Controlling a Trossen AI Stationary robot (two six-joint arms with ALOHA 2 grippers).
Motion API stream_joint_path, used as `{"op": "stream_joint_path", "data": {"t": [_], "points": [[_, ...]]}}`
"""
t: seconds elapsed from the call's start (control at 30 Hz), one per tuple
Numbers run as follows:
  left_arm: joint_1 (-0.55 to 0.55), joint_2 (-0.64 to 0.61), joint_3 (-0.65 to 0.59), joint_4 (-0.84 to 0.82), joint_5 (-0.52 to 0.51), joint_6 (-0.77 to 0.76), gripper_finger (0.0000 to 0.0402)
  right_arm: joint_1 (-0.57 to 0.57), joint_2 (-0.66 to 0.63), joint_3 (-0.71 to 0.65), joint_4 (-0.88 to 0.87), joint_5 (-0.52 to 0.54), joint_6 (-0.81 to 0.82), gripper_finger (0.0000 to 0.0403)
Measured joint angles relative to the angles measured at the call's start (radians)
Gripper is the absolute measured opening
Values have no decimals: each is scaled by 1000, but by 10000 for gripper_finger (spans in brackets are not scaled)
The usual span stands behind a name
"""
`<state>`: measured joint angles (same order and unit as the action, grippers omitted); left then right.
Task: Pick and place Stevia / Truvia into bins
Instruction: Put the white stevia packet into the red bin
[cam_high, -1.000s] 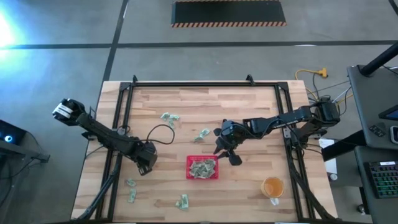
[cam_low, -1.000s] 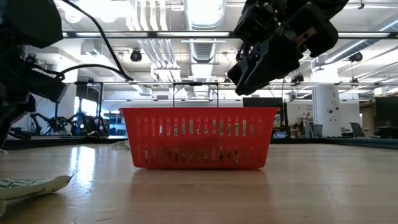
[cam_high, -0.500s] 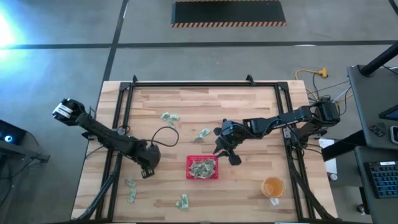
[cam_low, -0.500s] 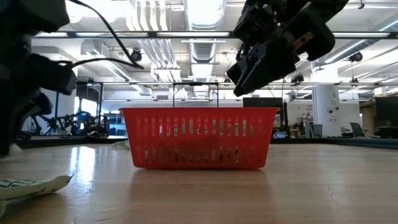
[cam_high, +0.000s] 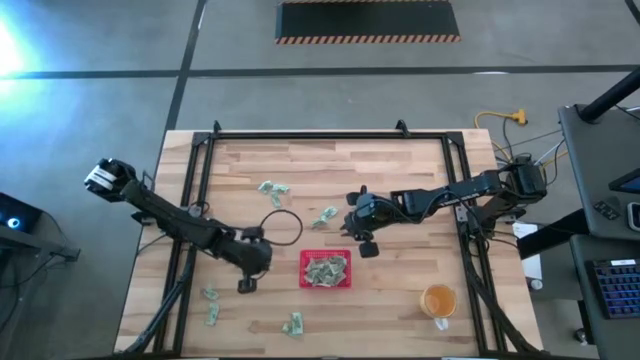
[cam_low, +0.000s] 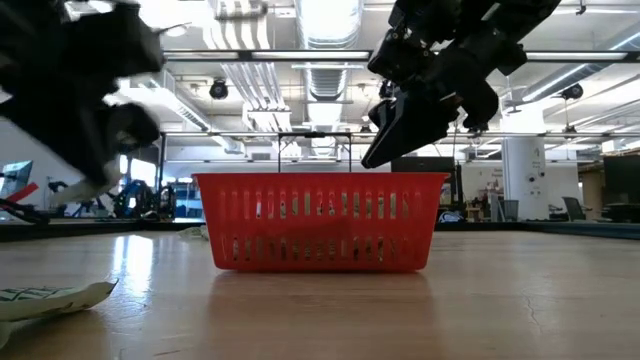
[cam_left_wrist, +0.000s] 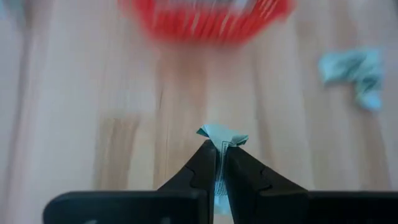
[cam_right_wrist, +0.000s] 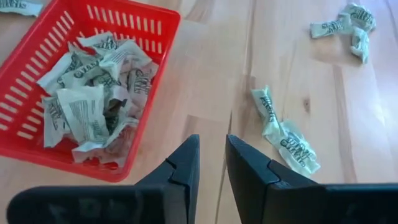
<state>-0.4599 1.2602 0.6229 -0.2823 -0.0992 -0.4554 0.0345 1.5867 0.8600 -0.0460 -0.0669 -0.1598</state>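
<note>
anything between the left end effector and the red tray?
No, only bare wood between the left end effector, shut on a sachet, and the red tray, per the left wrist view.

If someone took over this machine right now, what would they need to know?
Left pincer: shut on a sachet, just left of the red tray.
Right pincer: nothing between its fingers, which stand slightly apart, above the table beside the tray.
Done: a heap of sachets lies in the tray.
Left: drop the held one in, then collect the loose sachets scattered behind and in front of the tray.
</note>
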Motion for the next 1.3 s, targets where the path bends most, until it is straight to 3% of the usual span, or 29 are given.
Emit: {"op": "stream_joint_path", "data": {"t": [0.33,0.5,0.8,1.03,1.3], "points": [[2,20,-2,466,-112,483,10,0,0,0,0,45,-6,67],[28,107,-6,655,-119,617,10,0,-1,0,-1,44,-6,66],[88,289,9,767,-119,622,10,0,-1,0,-3,44,-6,75],[109,324,24,772,-117,620,12,0,-1,0,-3,44,-6,67],[111,320,22,768,-117,619,76,0,-1,0,-3,44,-6,65]]}}
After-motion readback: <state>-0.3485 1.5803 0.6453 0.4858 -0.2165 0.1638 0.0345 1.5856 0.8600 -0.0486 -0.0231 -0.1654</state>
